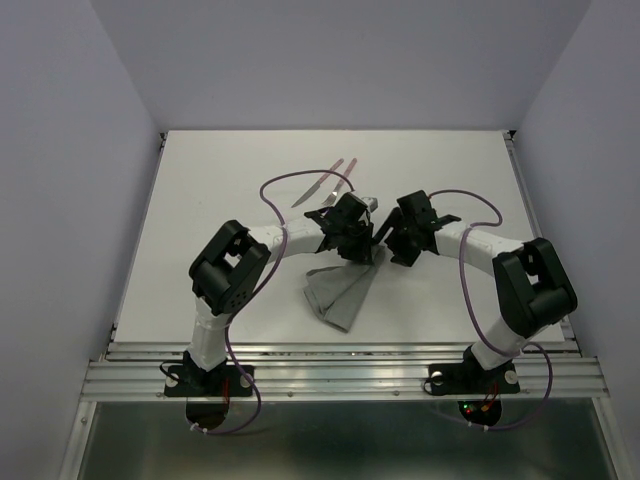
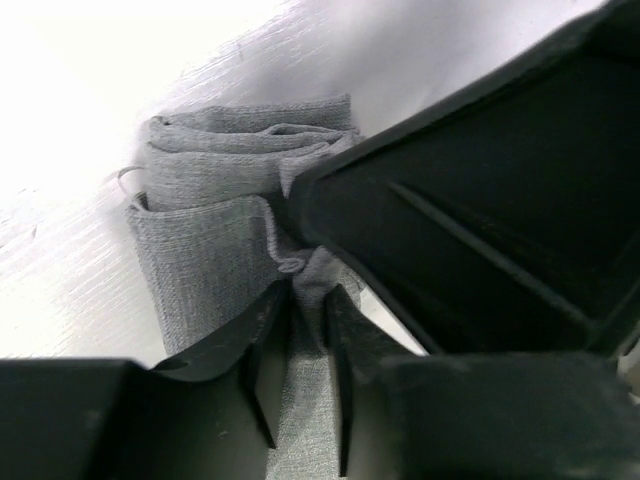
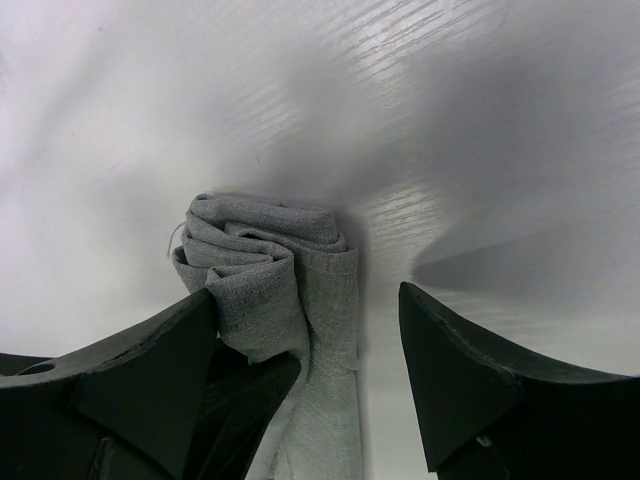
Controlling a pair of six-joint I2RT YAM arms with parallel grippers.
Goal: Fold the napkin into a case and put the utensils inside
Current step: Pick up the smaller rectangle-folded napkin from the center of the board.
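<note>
Right gripper was wide open over the bunched end of the thin grey cloth napkin, part-folded mid-frame in top view. Left gripper was narrow with cloth between its fingers; couldn't tell if clamped. Suggest pinning one layer and squaring the edges. The slim pink-handled knife and fork lay upper centre. Arms hid the napkin's upper end.

A robotics lab cell: pale walls box in a white table, two robot arms bolted to an aluminium rail.
</note>
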